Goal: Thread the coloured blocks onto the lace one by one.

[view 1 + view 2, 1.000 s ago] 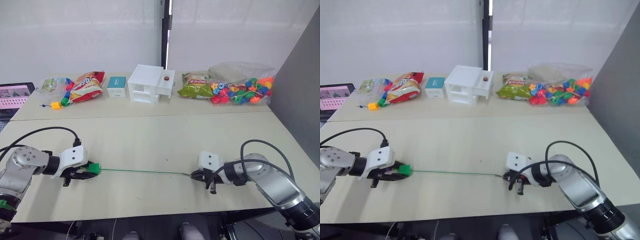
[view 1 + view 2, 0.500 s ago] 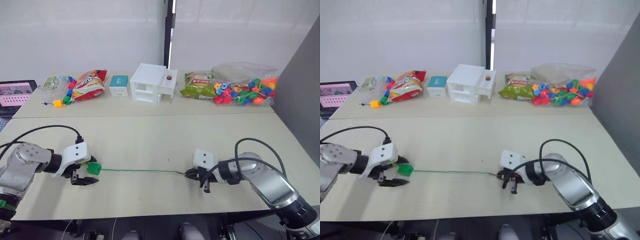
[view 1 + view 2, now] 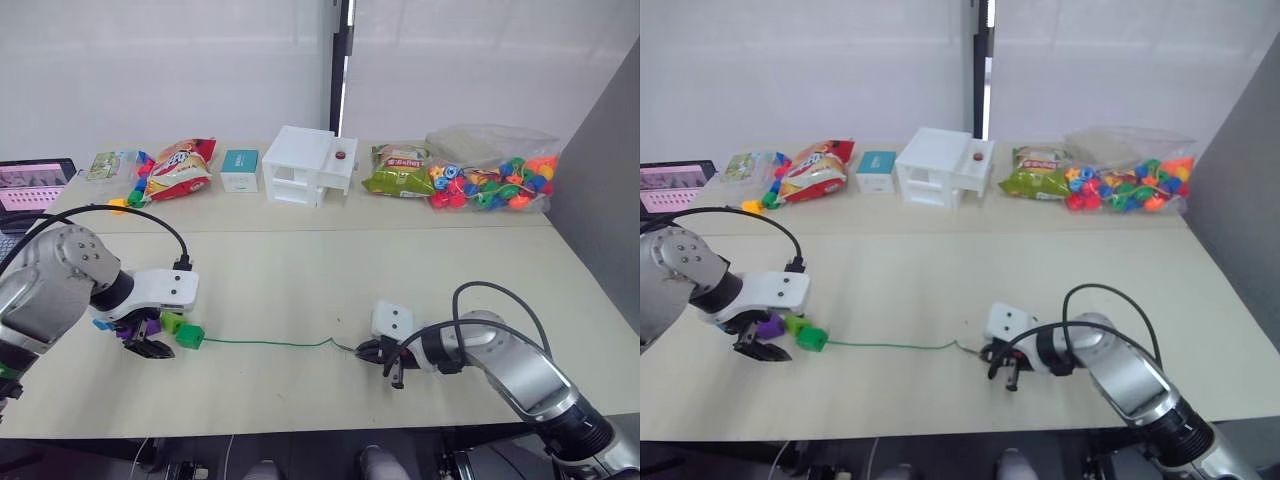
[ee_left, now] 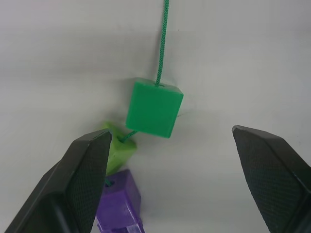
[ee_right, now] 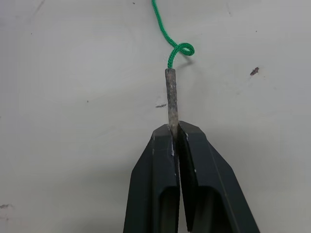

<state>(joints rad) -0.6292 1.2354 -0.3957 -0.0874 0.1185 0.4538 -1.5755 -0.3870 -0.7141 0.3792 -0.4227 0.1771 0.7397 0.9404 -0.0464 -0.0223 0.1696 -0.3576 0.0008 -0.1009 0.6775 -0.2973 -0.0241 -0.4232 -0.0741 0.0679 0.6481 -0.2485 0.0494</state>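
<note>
A green block (image 4: 154, 108) lies on the table, threaded on the lace (image 3: 270, 343). Behind it on the cord sit a lighter green block (image 4: 119, 148) and a purple block (image 4: 119, 201), with a light blue one (image 3: 100, 324) at the far end. My left gripper (image 4: 170, 131) stands open over these blocks, its fingers on either side of them and touching none. The thin green lace runs slack across the table to my right gripper (image 5: 175, 133), which is shut on the lace's stiff pale tip (image 5: 171, 97).
Along the back of the table stand a clear bag of mixed beads (image 3: 490, 180), a green snack bag (image 3: 395, 168), a white box (image 3: 305, 165), a teal box (image 3: 238, 170), a red snack bag (image 3: 180, 170) and a laptop (image 3: 30, 185).
My left gripper opened and let go of the green block, which now lies on the table. The lace went from taut to slack, and the right gripper moved a little left.
</note>
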